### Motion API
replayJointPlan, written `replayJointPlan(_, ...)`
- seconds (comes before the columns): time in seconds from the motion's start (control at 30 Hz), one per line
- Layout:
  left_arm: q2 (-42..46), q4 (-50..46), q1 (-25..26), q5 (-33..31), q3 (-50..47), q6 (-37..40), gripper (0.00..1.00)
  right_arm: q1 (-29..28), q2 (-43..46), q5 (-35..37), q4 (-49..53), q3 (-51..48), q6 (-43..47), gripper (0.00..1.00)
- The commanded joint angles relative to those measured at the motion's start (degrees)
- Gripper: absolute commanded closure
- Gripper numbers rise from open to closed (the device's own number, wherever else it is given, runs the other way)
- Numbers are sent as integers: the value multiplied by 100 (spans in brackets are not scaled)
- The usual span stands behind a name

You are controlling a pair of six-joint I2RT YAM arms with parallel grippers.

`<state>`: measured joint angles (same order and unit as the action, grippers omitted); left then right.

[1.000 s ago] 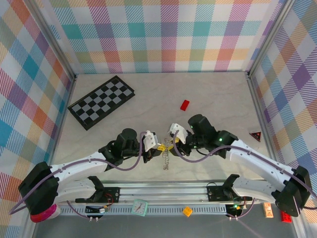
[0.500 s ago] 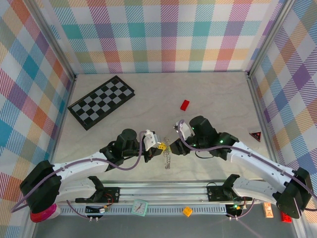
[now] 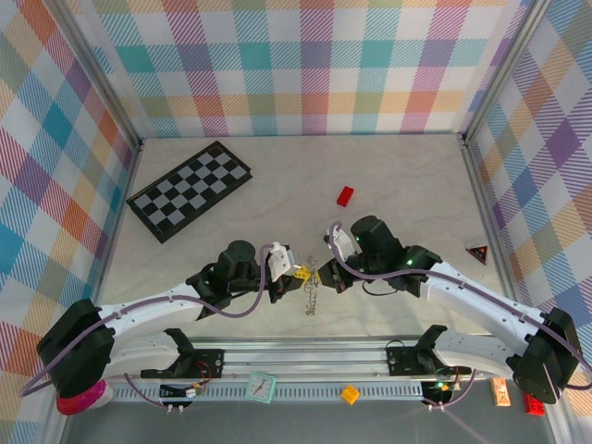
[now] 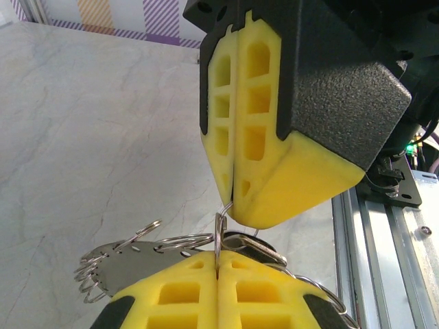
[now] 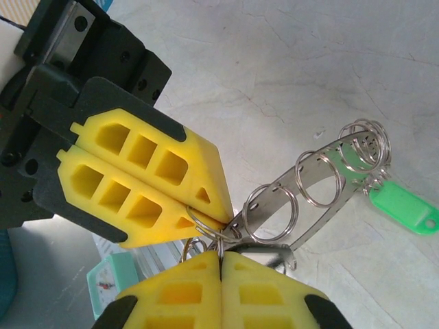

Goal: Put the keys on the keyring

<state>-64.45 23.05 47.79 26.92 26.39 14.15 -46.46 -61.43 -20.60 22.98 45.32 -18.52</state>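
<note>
The keyring [image 5: 309,184], a silver strip carrying several split rings, hangs low in the middle of the top view, between the two grippers and above the table [image 3: 398,176]. In the right wrist view, a pale green key head [image 5: 405,205] hangs from the rings at its far end, at the right edge of the frame. The left gripper [image 4: 218,264] has its yellow fingers pressed together on a thin ring wire. The right gripper [image 5: 221,264] is likewise clamped, pinching the ring's metal at its tips. The two grippers meet tip to tip. Well apart, a red block [image 3: 345,195] lies above centre and a chequerboard [image 3: 190,190] at the upper left.
</note>
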Motion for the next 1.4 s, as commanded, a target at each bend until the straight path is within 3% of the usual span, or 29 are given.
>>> replayJointPlan(0.0, 134, 392, -31, 26, -64, -58, 100, 5, 8, 122, 70, -3, 42, 99)
replayJointPlan(0.13, 154, 486, -28, 48, -89, -57, 100, 74, 4, 305, 182, -59, 77, 100)
replayJointPlan(0.43, 96, 941, -33, 138, -189, -145, 100, 207, -387, -348, -114, -184, 119, 99)
replayJointPlan(0.6, 50, 1099, -29, 117, -285, -235, 100, 321, -66, -162, -201, -277, 326, 74)
replayJointPlan(0.77, 47, 1209, -27, 103, -374, -245, 100, 321, 588, -21, -768, -667, 1508, 69)
replayJointPlan(0.97, 34, 1254, -29, 163, -398, -211, 100, 321, 1404, -401, -1852, -1311, 3335, 66)
replayJointPlan(1.37, 2, 1369, -30, 382, -407, -212, 100, 322, 536, -886, -1873, -999, 3672, 67)
